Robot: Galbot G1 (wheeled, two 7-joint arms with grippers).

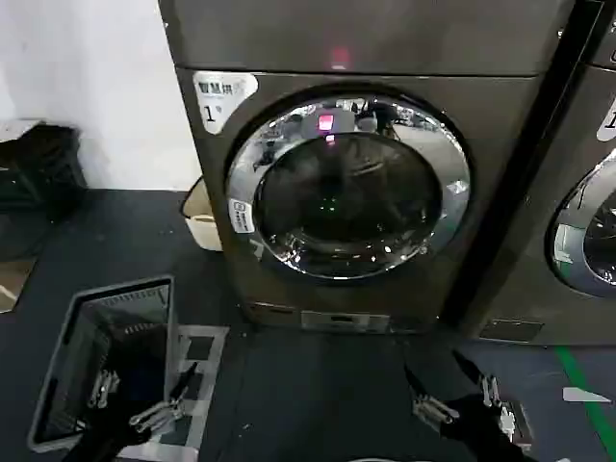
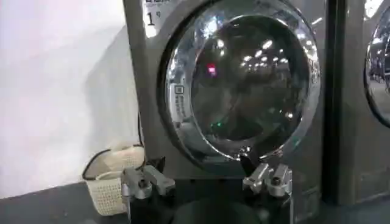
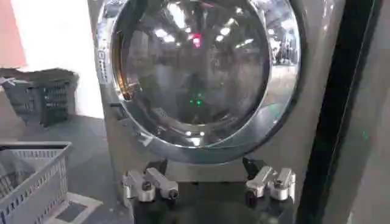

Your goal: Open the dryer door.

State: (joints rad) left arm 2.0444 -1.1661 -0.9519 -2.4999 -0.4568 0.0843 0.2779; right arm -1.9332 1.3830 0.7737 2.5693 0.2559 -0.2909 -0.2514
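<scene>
The dryer (image 1: 361,183), a grey front-loader with a white "1" sticker (image 1: 214,101) at its upper corner, fills the space ahead of both arms. Its dryer door (image 1: 348,188), the round porthole with a wide chrome ring around dark glass, sits flush in the machine's face with no gap showing at the rim in any view. By that reading the task is not begun: the door is shut, nothing touches it, and the whole of the reach, the grip and the pull is left.

Relative to the right gripper (image 1: 452,385), the door lies forward and above, a little toward the left arm's side, well apart. The right wrist view shows the same, with the chrome ring (image 3: 201,137) rising beyond the fingers (image 3: 268,181), which stand spread with nothing between them.

Relative to the left gripper (image 1: 154,399), the door is forward, above and off toward the right arm's side, also well apart. This gripper hangs low beside a grey basket (image 1: 101,361) on the floor, its fingers (image 2: 146,181) spread and holding nothing.

A neighbouring machine's chrome-ringed door (image 1: 587,231) lies farther out beyond the right gripper.
</scene>
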